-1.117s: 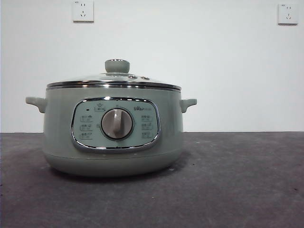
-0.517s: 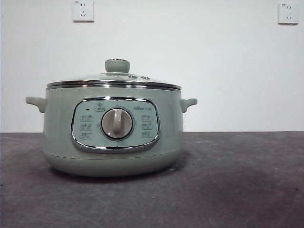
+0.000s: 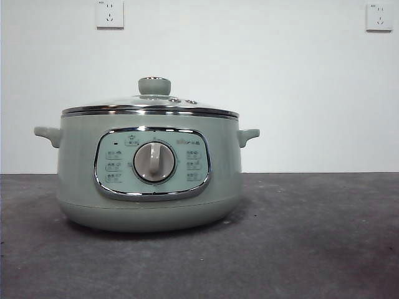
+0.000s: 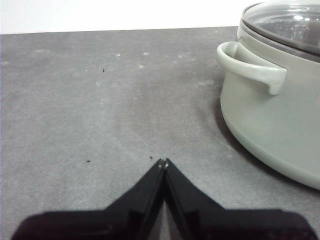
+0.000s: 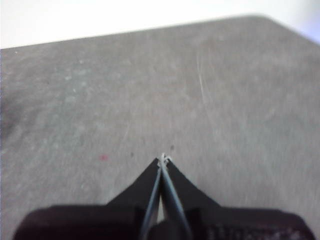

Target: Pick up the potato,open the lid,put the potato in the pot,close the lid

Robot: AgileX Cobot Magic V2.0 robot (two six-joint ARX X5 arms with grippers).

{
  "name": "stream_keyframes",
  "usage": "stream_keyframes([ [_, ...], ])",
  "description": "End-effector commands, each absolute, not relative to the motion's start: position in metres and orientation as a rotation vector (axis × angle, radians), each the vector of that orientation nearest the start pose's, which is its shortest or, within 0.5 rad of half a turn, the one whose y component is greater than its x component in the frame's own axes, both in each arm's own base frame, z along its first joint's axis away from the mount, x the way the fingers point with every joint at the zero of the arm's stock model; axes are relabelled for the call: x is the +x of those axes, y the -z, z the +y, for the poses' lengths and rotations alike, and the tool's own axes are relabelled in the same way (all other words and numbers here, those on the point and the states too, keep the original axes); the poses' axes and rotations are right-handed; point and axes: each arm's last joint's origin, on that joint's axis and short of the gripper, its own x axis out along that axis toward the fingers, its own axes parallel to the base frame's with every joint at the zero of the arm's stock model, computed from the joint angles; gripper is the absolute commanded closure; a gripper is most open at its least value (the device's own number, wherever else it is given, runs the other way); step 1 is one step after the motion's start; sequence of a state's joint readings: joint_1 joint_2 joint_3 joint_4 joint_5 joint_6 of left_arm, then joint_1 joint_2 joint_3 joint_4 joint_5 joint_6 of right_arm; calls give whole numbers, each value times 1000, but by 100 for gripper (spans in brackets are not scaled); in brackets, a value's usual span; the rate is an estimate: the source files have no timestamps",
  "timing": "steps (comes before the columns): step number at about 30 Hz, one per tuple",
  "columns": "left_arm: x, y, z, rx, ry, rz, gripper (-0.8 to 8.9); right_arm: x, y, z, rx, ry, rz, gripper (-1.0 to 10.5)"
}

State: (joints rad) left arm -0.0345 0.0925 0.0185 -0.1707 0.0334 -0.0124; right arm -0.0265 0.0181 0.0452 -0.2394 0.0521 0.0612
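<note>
You see the pot [image 3: 149, 177] standing on the dark grey tabletop [image 3: 312, 237], left of centre, with the lid [image 3: 149, 104] seated on its rim. The potato shows in no view. Your left gripper [image 4: 163, 162] hangs over bare tabletop beside the pot's handle [image 4: 250, 70], fingers pressed together. Your right gripper [image 5: 163, 160] hovers over bare tabletop too, fingers likewise pressed together.

a plain white wall [image 3: 299, 87] fills the back of the scene, with two white power sockets high up, one [image 3: 110, 14] toward the left and one [image 3: 379, 17] at the far right corner. below it runs a dark grey table [image 3: 312, 249] whose matte surface is mottled (paler scuffs and a few dark specks show in the wrist views). the light is even and soft.
</note>
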Motion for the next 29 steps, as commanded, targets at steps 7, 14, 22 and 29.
stream_keyframes([
  [7,100,-142,-4,-22,62,258,816,96,-150,-4,-62,74,180,946],
  [14,100,-142,-4,-22,62,258,816,96,-150,-4,-62,74,179,946],
  [22,100,-142,-4,-22,62,259,816,96,-150,-4,-62,73,179,946],
  [29,100,-142,-4,-22,62,259,816,96,-150,-4,-62,73,180,946],
])
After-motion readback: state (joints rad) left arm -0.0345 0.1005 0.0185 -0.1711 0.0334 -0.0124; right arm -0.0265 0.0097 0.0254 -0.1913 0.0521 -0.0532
